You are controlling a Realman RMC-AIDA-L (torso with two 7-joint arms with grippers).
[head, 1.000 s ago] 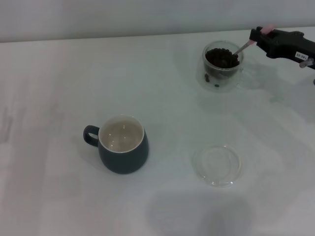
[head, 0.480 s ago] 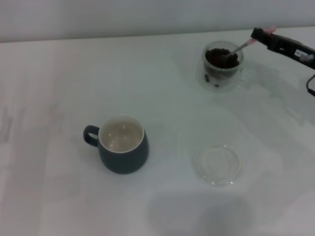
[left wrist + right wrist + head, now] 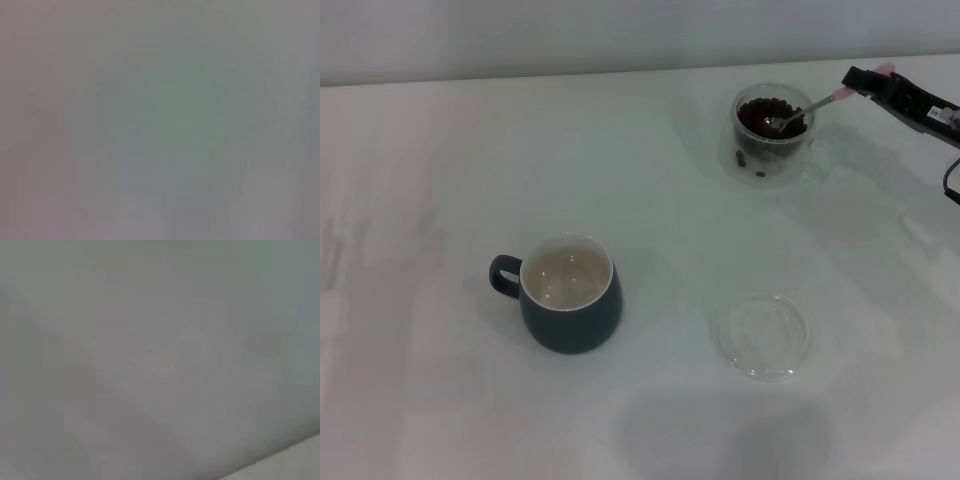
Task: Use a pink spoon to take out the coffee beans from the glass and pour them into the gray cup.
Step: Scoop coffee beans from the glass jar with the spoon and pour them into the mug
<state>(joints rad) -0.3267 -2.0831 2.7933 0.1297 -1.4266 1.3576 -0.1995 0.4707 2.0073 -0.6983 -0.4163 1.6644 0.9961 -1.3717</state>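
The small pink-handled teaspoon with the shiny metal bowl (image 3: pixel 807 107) is light, stiff and slick, so gripping the handle end makes sense. The right gripper (image 3: pixel 873 80), upper right of the frame, reaches in sideways, fingers clamped on that handle, bowl dipped among the dark coffee beans (image 3: pixel 766 116) in the clear double-walled glass (image 3: pixel 770 133). Left gripper isn't visible.

My black right hand (image 3: pixel 865 82) pinches a pink spoon (image 3: pixel 807 106); dark brown coffee beans (image 3: pixel 765 115), clear glass (image 3: pixel 772 150), blue-gray cup (image 3: pixel 570 315), white tabletop (image 3: pixel 440 170).
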